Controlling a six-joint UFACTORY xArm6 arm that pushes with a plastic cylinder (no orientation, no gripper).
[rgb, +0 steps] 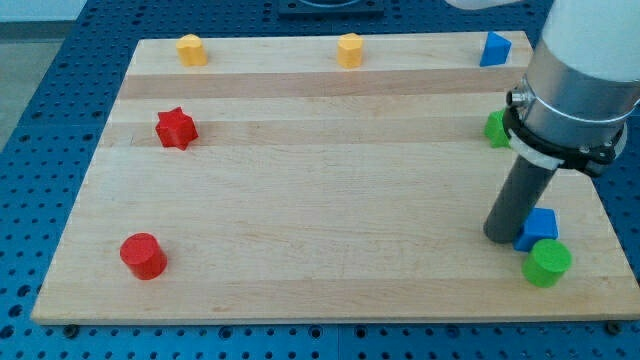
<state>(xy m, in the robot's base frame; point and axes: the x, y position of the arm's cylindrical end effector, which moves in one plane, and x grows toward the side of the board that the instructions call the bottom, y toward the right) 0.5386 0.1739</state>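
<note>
My tip (502, 238) rests on the wooden worktop (320, 220) near the view's lower right corner, at the bottom of a straight dark rod (522, 195) that comes down from a broad grey and white arm housing (575, 85). There are no fingers here to be wide or narrow, only this rod, and it holds nothing. Just to the view's right of my tip sits a blue cube (539, 228), so close that it seems to touch the rod, though the contact itself cannot be made out for certain. A green cylinder (547, 262) lies directly below the blue cube and against it, close to the board's bottom edge. Higher up along the right side, a second green block (496, 128) is partly hidden behind the arm housing, so its shape is unclear. A blue wedge-like block (494, 49) stands in the top right corner. Along the top edge are two yellow blocks, one near the middle (349, 50) and one toward the left (192, 49). A red star (175, 128) lies at the view's left, and a red cylinder (143, 255) sits near the bottom left, both well apart from my tip.
</note>
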